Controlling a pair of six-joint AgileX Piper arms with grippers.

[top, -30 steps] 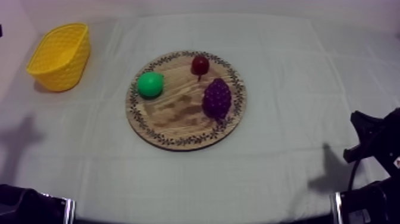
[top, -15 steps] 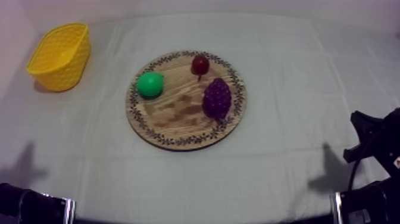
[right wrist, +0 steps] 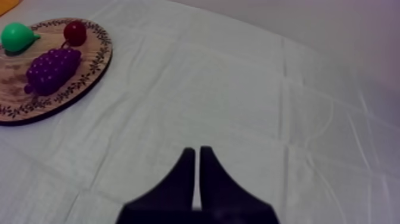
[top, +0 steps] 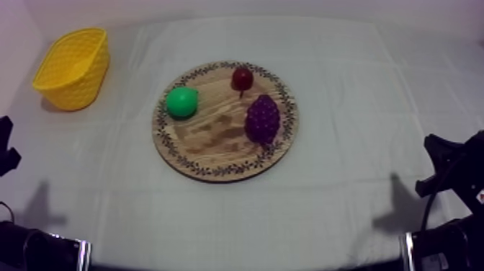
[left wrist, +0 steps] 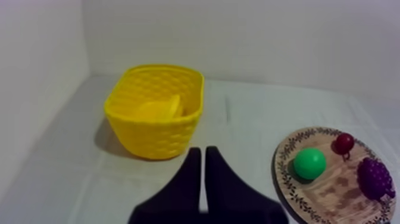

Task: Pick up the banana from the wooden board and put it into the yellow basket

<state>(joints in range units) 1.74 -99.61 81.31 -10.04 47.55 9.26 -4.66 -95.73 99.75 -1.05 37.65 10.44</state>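
Observation:
The banana (left wrist: 159, 109) lies inside the yellow basket (left wrist: 156, 134), which stands at the table's far left (top: 72, 68). My left gripper (left wrist: 199, 154) hovers a little in front of the basket, fingers together as a narrow wedge with nothing in them; it sits at the table's left edge (top: 6, 146). The round wooden board (top: 209, 140) in the middle carries a green pear (top: 181, 101), a small red fruit (top: 242, 78) and a bunch of grapes (top: 262, 119). My right gripper (right wrist: 196, 154) is shut on nothing, raised at the right side (top: 441, 164), well away from the board (right wrist: 12, 83).
Bare cloth lies between the basket and the board (left wrist: 333, 193), and broadly to the board's right and front. A wall rises close behind and to the left of the basket.
My left gripper has come into the top view at the left edge, and its shadow has slid down toward the front. Board, fruit, basket and right arm stay put.

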